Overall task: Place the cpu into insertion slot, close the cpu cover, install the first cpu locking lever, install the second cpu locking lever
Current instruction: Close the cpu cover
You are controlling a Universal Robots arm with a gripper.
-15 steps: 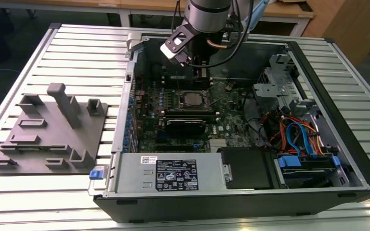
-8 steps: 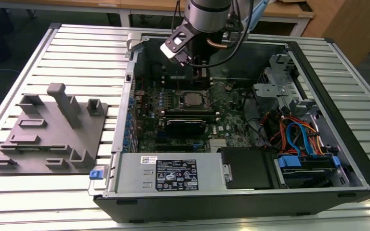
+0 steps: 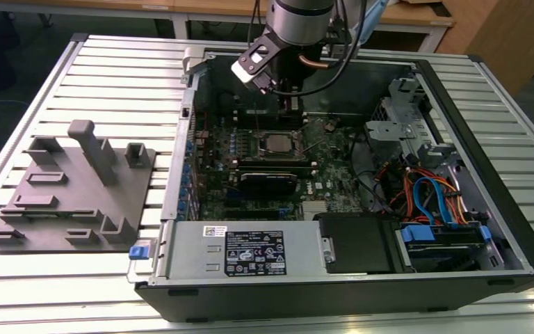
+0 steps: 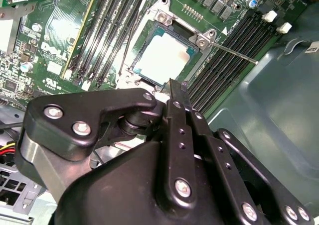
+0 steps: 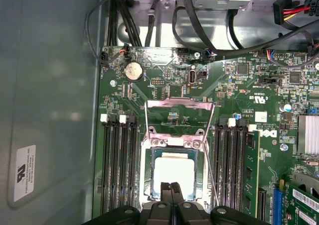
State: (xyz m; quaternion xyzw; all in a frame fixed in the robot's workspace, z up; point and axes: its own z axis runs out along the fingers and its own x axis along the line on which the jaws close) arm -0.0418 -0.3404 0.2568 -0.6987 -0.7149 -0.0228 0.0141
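Observation:
The cpu (image 5: 174,171) (image 4: 164,58) lies flat in the insertion slot (image 5: 148,177), its pale metal top facing up. In the exterior view the insertion slot (image 3: 274,142) sits mid-board inside the open case. The cpu cover (image 5: 179,102) is swung open beyond the socket, and the board shows through its square window. A thin locking lever (image 4: 234,53) sticks out from the socket's corner, unlatched. My gripper (image 5: 172,186) (image 4: 175,84) hangs just above the cpu's near edge, shut, with nothing between its fingers. The arm (image 3: 295,21) reaches down over the far part of the case.
Long black memory slots (image 5: 119,165) flank the socket on both sides. The case wall (image 5: 50,110) stands close on one side. A black card (image 3: 267,182), power supply (image 3: 248,254) and cabled drive bay (image 3: 434,202) fill the case. A grey fixture plate (image 3: 72,195) sits at the exterior view's left.

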